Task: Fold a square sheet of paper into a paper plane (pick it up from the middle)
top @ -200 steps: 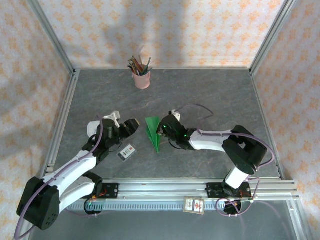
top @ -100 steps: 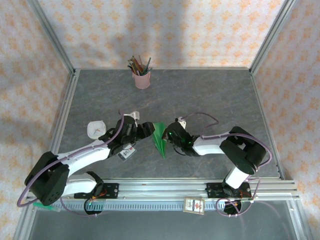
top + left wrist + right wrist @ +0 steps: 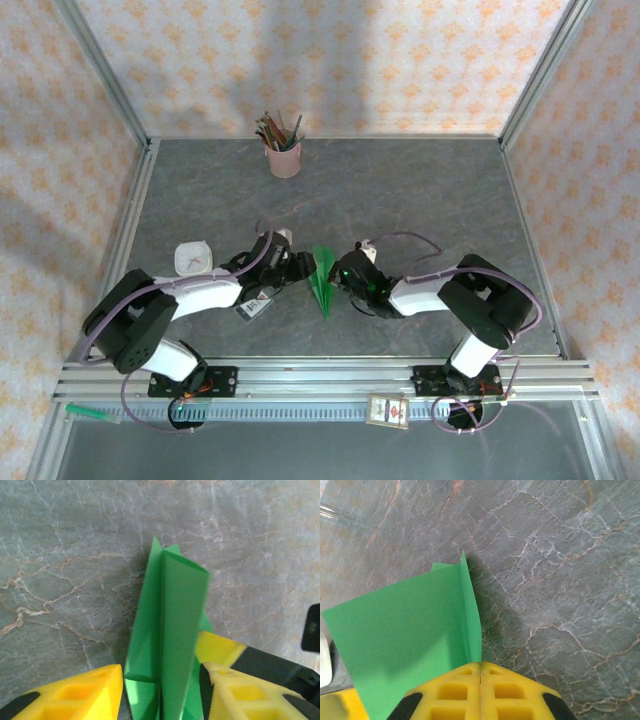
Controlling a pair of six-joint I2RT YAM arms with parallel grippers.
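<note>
As seen from above, paper plane point(image 3: 321, 283): bright green, narrow and pointed, mid-table between the two grippers, tip toward the near rail, wider end toward the far wall.
Paper plane, left wrist view point(image 3: 175, 620): rises as a long folded ridge with a sharp centre crease, flaps spreading to either side lower down, grey stone surface behind.
Paper plane, right wrist view point(image 3: 405, 630): broad flat panel to the left, thin upright flap coming straight out of the fingertips.
Right gripper point(image 3: 340, 272) point(image 3: 480, 664): jaws closed, pinching an edge of the paper plane, yellow fingers pressed together with no gap.
Left gripper point(image 3: 300, 268) point(image 3: 160, 669): jaws apart, one yellow finger on each side of the paper plane, both just beside its folds; pressing or merely alongside, cannot tell.
Table point(image 3: 420, 190): dark grey, marbled with pale veins.
Pink cup point(image 3: 284, 160): upright near the far edge, full of pencils, well apart from both grippers.
White card point(image 3: 256, 305): dark-bordered, flat on the table, just beside the left arm's wrist on its near side.
Small white square object point(image 3: 192, 258): just beyond the left forearm, on the table.
Second card point(image 3: 388, 410): on the near rail, to the left of the right arm's base.
</note>
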